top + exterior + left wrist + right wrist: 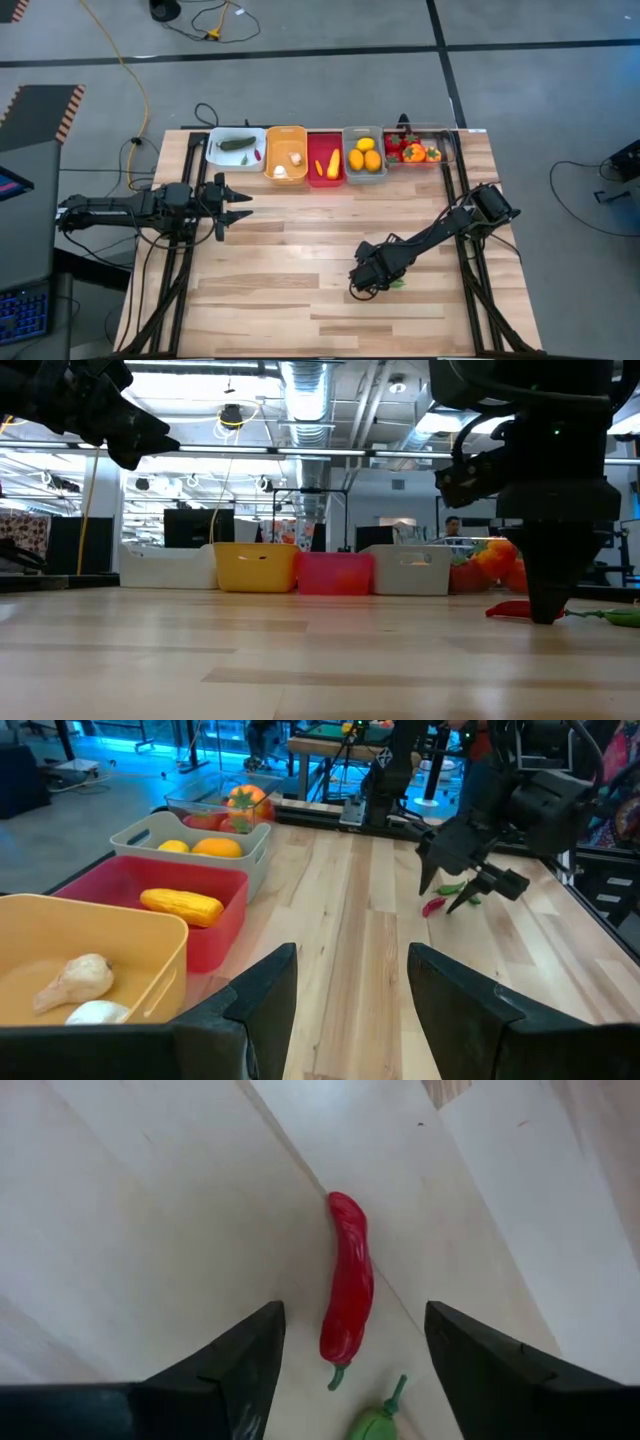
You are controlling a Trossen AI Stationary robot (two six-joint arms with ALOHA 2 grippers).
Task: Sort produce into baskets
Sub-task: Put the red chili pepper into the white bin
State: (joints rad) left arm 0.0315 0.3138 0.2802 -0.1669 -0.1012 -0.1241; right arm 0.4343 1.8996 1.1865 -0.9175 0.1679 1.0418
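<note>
Right gripper (350, 1355) (spread) over red chilli (349, 1292)

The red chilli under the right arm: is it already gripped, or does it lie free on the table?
Free. The chilli lies flat on the table between the open jaws of the right gripper, touching neither finger.

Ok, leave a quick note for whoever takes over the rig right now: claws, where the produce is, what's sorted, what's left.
Right claw: open, low over the table, straddling a red chilli; a green piece lies beside it.
Left claw: open, waiting above the table's left side, holding nothing.
Done: the five bins in the back row, from the white bin to the clear bin, already hold produce.
Left: the chilli and the green piece, both loose on the table.
</note>
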